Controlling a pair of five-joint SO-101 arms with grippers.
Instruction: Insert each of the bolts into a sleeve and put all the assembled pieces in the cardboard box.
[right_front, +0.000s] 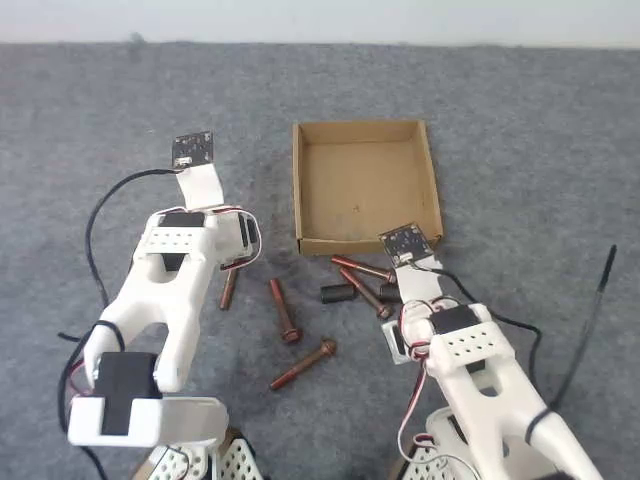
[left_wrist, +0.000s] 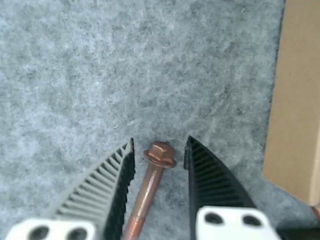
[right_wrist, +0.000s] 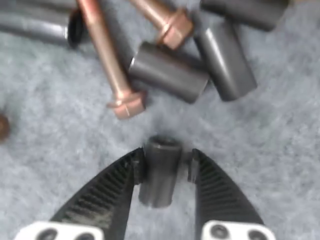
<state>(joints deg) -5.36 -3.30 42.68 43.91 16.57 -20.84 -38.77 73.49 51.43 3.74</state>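
The left gripper (left_wrist: 160, 141) is hanging open around a copper hex-head bolt (left_wrist: 150, 190) on the grey felt surface (left_wrist: 100, 75). The right gripper (right_wrist: 166, 152) is narrowly straddling a dark cylindrical metal sleeve (right_wrist: 159, 172), with the brown cardboard box (right_front: 365, 190) at twelve o'clock.

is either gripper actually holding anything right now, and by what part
Nothing is clamped yet. The left gripper stands open astride a bolt, just under its head; the right gripper stands open astride a sleeve, along its sides.

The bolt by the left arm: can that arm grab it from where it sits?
Probably yes. The bolt lies on the mat between the left arm's open jaws, one either side of its shaft, nothing between. The box stands clear beside.
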